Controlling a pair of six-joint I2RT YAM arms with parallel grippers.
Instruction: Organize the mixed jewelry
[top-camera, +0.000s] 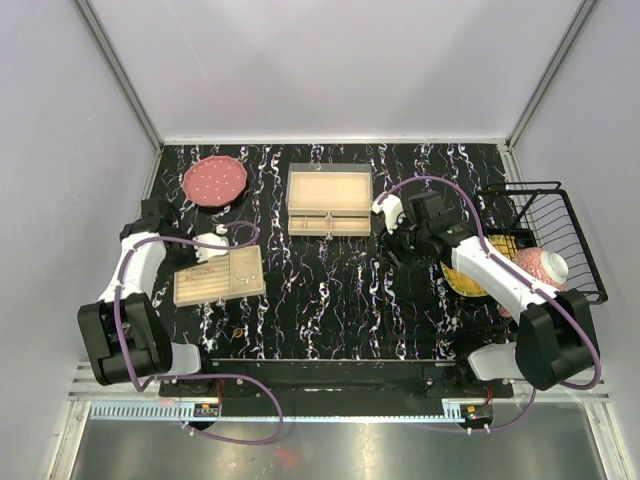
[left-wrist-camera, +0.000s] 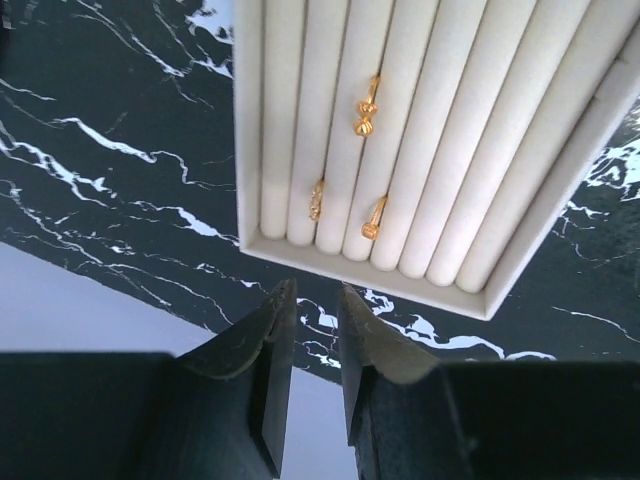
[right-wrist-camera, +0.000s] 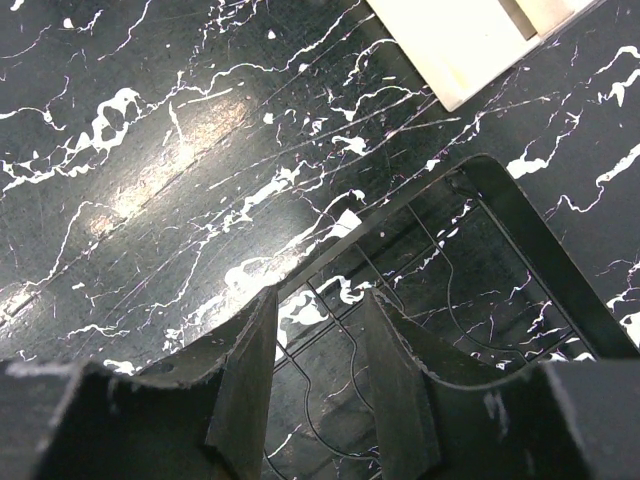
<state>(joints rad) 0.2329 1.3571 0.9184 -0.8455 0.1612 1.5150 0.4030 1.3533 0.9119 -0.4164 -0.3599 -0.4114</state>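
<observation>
Three small orange-gold pieces of jewelry (left-wrist-camera: 366, 108) sit in the grooves of the beige ridged tray (left-wrist-camera: 520, 250), which lies at the left of the table (top-camera: 250, 285). My left gripper (left-wrist-camera: 312, 295) hangs just off that tray's left end, above the black tabletop, with the jaws a narrow gap apart and nothing between them; it also shows in the top view (top-camera: 222, 243). One orange ring (top-camera: 238, 330) lies loose on the table near the front. My right gripper (right-wrist-camera: 320, 300) is open and empty over a dark-rimmed see-through tray (right-wrist-camera: 540, 240), at centre right in the top view (top-camera: 392, 250).
A beige box (top-camera: 328, 198) stands at the back centre, and its corner shows in the right wrist view (right-wrist-camera: 470, 40). A pink plate (top-camera: 214, 181) with pale specks sits at the back left. A black wire basket (top-camera: 560, 240) stands at the right, beside yellow and pink objects.
</observation>
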